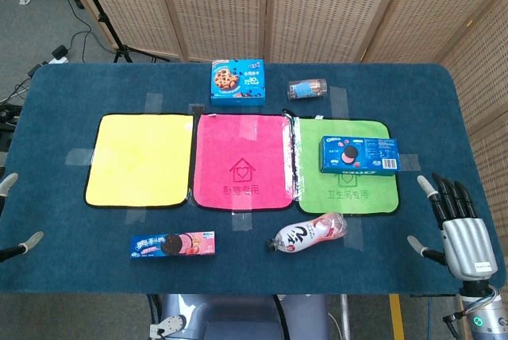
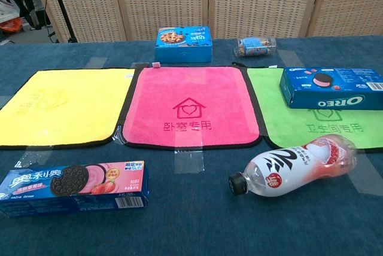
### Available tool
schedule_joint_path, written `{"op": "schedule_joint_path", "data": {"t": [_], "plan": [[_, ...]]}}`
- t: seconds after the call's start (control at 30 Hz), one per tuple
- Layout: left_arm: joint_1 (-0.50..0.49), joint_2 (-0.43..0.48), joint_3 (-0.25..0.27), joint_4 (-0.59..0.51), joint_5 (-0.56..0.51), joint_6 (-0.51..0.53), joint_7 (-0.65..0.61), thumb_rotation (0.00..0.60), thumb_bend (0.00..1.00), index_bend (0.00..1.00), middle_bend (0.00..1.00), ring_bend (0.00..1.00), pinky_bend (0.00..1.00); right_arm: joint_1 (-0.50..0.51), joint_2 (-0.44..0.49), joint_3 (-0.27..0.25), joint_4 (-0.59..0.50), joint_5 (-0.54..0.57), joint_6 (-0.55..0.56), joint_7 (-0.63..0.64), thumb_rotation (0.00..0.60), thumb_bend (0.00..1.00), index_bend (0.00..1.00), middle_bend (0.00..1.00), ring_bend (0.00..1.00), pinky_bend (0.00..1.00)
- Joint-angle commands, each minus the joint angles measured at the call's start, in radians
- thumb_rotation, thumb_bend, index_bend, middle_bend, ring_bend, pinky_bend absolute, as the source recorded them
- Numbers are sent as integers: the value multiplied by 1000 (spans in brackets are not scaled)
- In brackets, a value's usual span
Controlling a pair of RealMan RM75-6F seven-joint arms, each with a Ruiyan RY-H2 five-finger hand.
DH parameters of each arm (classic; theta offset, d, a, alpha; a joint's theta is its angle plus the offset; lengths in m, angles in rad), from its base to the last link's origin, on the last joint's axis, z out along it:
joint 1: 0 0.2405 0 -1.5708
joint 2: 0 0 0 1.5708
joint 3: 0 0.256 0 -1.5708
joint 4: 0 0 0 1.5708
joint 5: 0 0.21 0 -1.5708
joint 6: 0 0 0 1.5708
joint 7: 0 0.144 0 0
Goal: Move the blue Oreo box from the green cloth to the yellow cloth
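Note:
The blue Oreo box (image 1: 359, 155) (image 2: 332, 87) lies flat on the far right part of the green cloth (image 1: 343, 191) (image 2: 287, 125). The yellow cloth (image 1: 139, 159) (image 2: 60, 106) lies bare at the left of the row. My right hand (image 1: 454, 221) hovers at the table's right front edge, fingers spread and holding nothing, well to the right of the box. Only two fingertips (image 1: 32, 238) of my left hand show at the left edge of the head view, apart and touching nothing. The chest view shows neither hand.
A pink cloth (image 1: 240, 161) lies between the two cloths. A clear bottle (image 1: 309, 233) lies on its side in front of the green cloth. A long pink-flavour Oreo box (image 1: 172, 244) sits near the front. A blue cookie box (image 1: 236, 80) and a small jar (image 1: 306, 88) lie at the back.

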Motion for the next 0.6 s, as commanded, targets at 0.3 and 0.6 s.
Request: {"op": "schedule_joint_path", "data": {"t": [0.3,0.6], "plan": [[-1,-4,0,4,-2,-4,4,600,13,0,0,0,0,16,12,-7,-5,8,-42,58,600,0,0,0,0,0],[-14,-7,-8,-4,-30,-36,28,600,13,0,0,0,0,156,68,50,72,198,-370,579,600,747,43,0,0,0]]}}
